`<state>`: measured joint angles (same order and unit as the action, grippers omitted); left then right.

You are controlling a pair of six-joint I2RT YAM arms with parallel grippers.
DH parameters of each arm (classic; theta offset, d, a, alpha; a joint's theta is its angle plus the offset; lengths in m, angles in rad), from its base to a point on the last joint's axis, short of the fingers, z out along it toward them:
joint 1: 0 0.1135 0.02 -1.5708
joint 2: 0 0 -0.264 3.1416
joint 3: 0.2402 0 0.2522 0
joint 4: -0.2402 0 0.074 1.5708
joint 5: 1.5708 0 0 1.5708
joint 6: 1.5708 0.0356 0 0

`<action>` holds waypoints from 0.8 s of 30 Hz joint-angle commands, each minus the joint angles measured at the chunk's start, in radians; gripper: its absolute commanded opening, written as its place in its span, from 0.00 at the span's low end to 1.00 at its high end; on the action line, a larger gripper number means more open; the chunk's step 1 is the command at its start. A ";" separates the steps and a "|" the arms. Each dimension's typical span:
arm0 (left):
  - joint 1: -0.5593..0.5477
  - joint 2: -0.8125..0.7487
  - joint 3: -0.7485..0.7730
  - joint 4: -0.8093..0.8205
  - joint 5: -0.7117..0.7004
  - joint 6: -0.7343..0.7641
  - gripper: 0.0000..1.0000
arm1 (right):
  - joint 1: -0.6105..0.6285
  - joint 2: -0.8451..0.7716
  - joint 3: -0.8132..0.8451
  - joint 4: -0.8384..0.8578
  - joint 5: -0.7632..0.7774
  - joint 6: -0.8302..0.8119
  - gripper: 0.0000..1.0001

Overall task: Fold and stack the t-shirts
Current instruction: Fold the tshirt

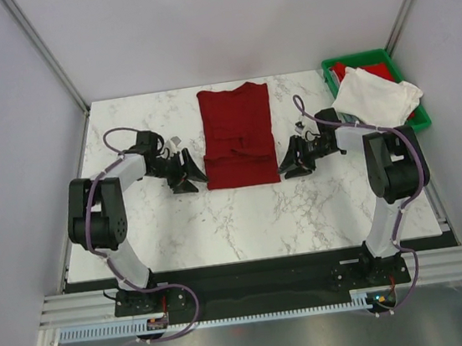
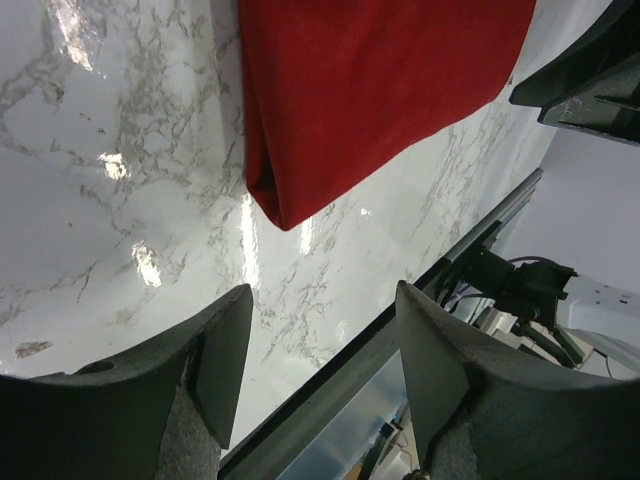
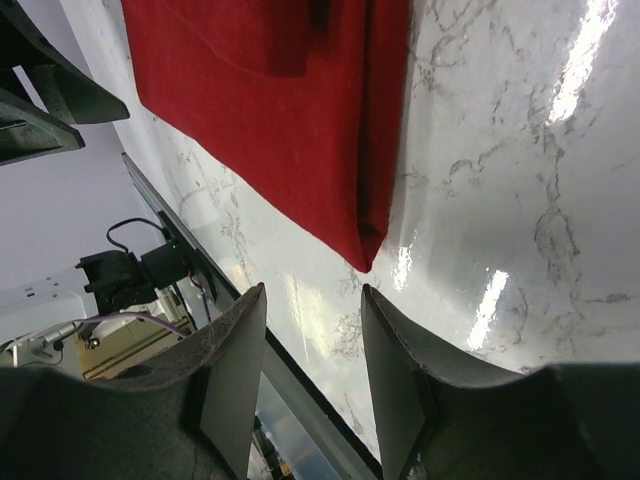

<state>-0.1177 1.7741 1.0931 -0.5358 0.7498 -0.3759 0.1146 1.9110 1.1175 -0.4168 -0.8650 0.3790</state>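
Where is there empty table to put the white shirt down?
Bare table: the near strip between red shirt and the near edge, and the far left corner. Crowded: beside the shirt, where left pincer and right pincer sit, and the bin.

In the left wrist view the red shirt (image 2: 370,90) is cut off by the top edge, and only the two near corners are shown. It is cropped the same way in the right wrist view. The fingers of the left gripper (image 2: 322,295) and the right gripper (image 3: 312,292) are cut by the bottom edges. Much of the green bin (image 1: 358,58) is covered by the white shirt (image 1: 376,96), and the red thing (image 1: 338,71) beneath it cannot be identified. A small pale bit (image 1: 175,139) near the left arm is too small to be named.
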 commanded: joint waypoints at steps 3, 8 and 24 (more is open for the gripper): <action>0.000 0.085 0.051 0.043 0.060 -0.066 0.65 | 0.016 0.010 -0.019 0.065 -0.028 0.034 0.51; 0.000 0.143 0.082 0.043 0.054 -0.073 0.64 | 0.030 0.036 -0.005 0.070 -0.023 0.037 0.51; -0.037 0.226 0.114 0.054 0.069 -0.087 0.52 | 0.034 0.103 0.022 0.062 -0.005 0.034 0.50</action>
<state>-0.1383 1.9892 1.1736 -0.5014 0.7856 -0.4332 0.1467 1.9926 1.1118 -0.3733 -0.8745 0.4160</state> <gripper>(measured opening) 0.529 0.510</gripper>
